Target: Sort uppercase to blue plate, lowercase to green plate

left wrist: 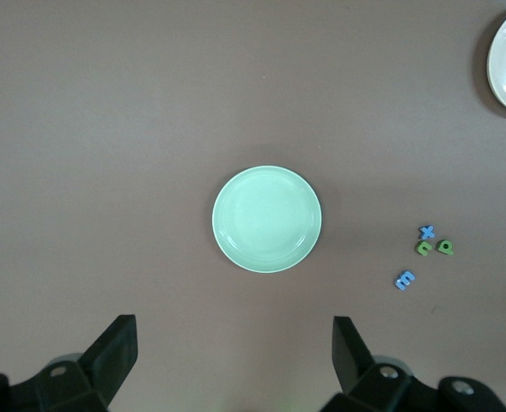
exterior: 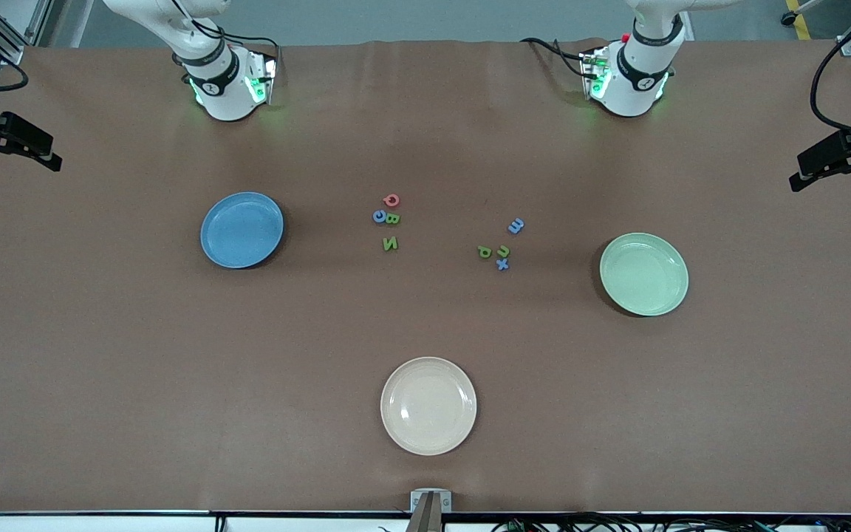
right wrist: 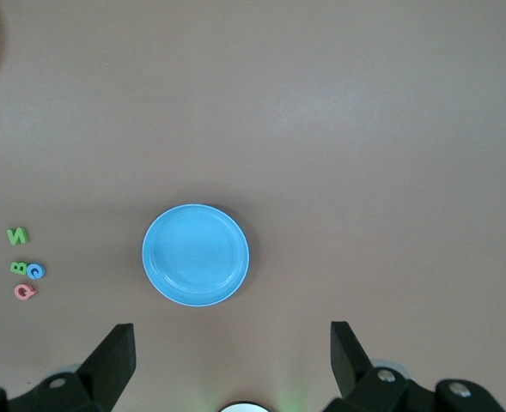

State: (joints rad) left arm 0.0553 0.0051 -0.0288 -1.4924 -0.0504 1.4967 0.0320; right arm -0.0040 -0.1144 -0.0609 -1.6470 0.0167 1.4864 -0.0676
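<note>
The capitals lie in a cluster mid-table: red Q (exterior: 391, 199), blue O (exterior: 380, 216), green B (exterior: 394, 219), green N (exterior: 390, 243). The small letters lie toward the left arm's end: blue m (exterior: 515, 226), green p (exterior: 484, 252), green u (exterior: 503, 252), blue x (exterior: 502, 264). The blue plate (exterior: 241, 230) and the green plate (exterior: 643, 274) are both empty. My left gripper (left wrist: 234, 335) is open and empty, high over the table by the green plate (left wrist: 267, 219). My right gripper (right wrist: 231, 339) is open and empty, high by the blue plate (right wrist: 196, 255). Both grippers show in the front view.
An empty cream plate (exterior: 428, 406) sits near the table's front edge, nearer to the front camera than the letters. My black grippers hang at both ends of the table. The brown table cover is otherwise bare.
</note>
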